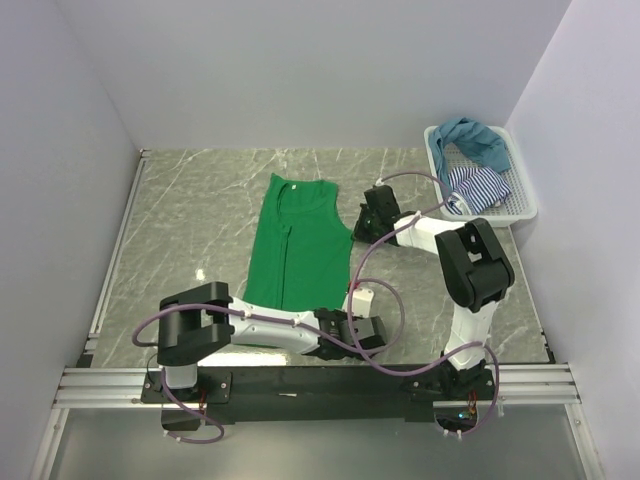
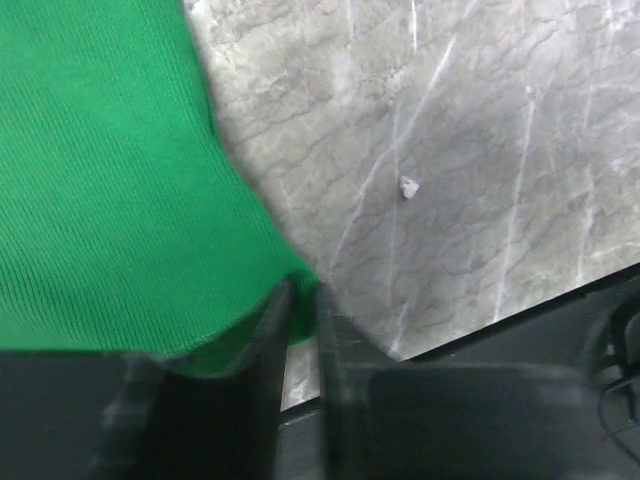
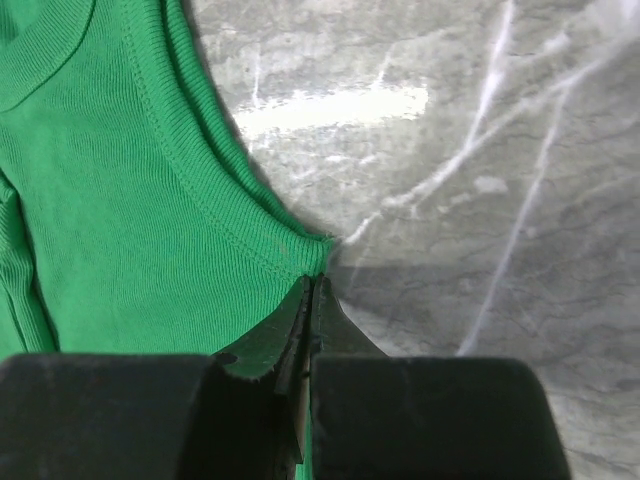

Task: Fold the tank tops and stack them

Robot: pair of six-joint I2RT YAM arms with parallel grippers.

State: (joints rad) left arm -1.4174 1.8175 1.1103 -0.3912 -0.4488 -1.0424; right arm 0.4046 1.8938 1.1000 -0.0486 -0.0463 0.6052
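Observation:
The green tank top (image 1: pixel 298 245) lies flat on the marble table, neck toward the far side. My right gripper (image 1: pixel 362 225) is at its right side and is shut on the fabric where the armhole meets the side seam (image 3: pixel 312 262). My left gripper (image 1: pixel 352 322) is at the near right hem corner; its fingers (image 2: pixel 283 300) stand a narrow gap apart with the green corner (image 2: pixel 300 275) between them. The teal tank top (image 1: pixel 475 138) and the striped tank top (image 1: pixel 475 185) lie crumpled in the basket.
A white mesh basket (image 1: pixel 525 205) stands at the far right against the wall. White walls close in the table on the left, back and right. A small pale fleck (image 2: pixel 408 186) lies on the marble near the hem corner.

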